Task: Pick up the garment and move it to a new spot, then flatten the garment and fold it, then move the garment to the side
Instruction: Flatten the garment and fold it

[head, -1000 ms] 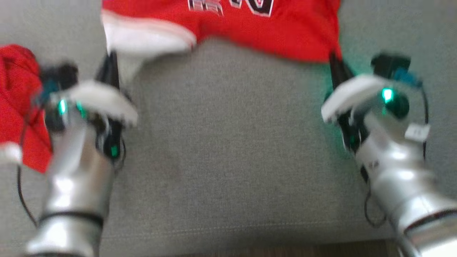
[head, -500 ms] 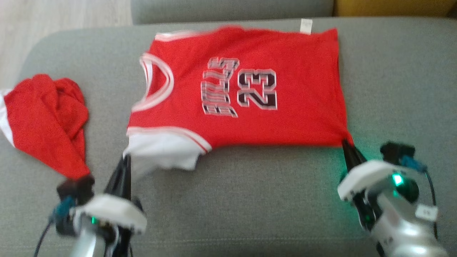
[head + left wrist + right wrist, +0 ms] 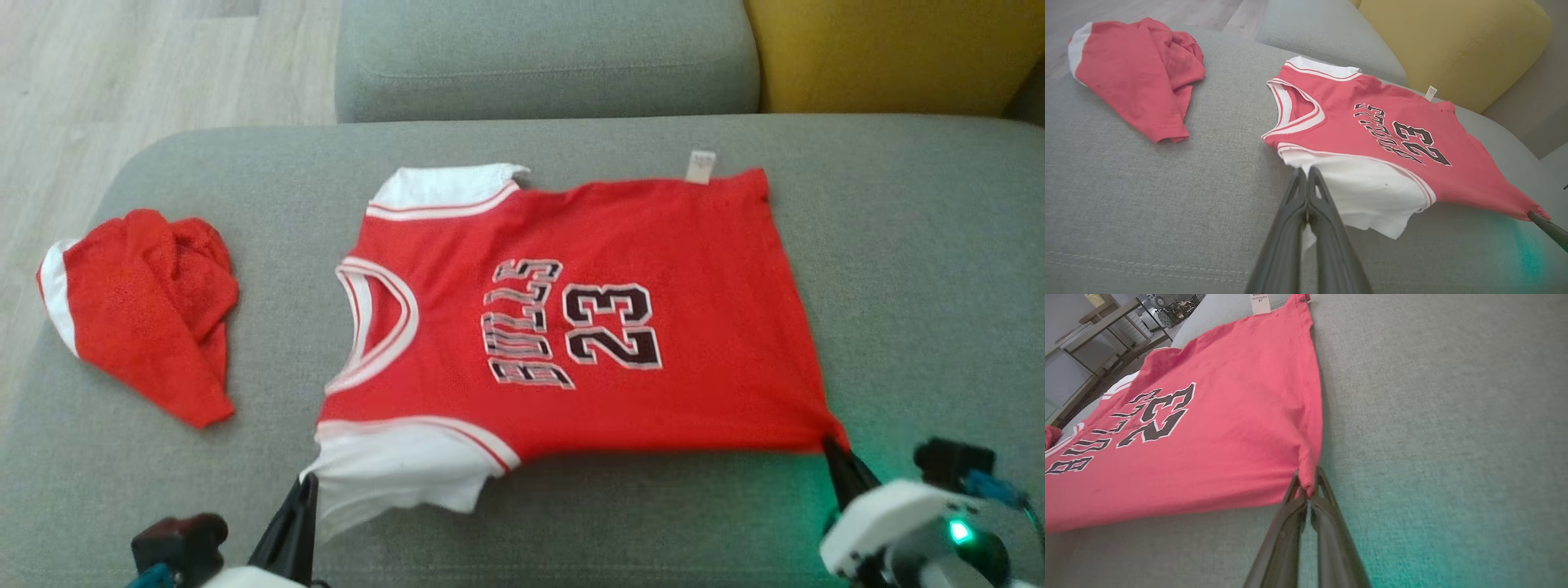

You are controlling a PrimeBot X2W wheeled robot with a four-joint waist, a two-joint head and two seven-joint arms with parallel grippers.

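The garment [image 3: 571, 327] is a red jersey with white sleeves and "23" printed on it, spread on the grey sofa seat [image 3: 571, 506]. My left gripper [image 3: 306, 482] is shut on its near white sleeve corner, seen up close in the left wrist view at the gripper [image 3: 1306, 171] on the garment [image 3: 1372, 139]. My right gripper [image 3: 831, 445] is shut on the near red hem corner, with the cloth bunched between the fingertips of the gripper [image 3: 1308, 486] and the garment [image 3: 1208, 428] stretching away from it. The near edge is pulled taut between both grips.
A second red cloth [image 3: 147, 310] lies crumpled on the seat's left end, also visible as the red cloth [image 3: 1139, 69]. A grey back cushion [image 3: 539, 57] and a yellow cushion [image 3: 890, 53] stand behind. Wooden floor [image 3: 98, 73] lies beyond the left edge.
The head camera has tilted up, so the whole jersey and the cushions behind have come into view. Both grippers keep their hold on the jersey's near corners.
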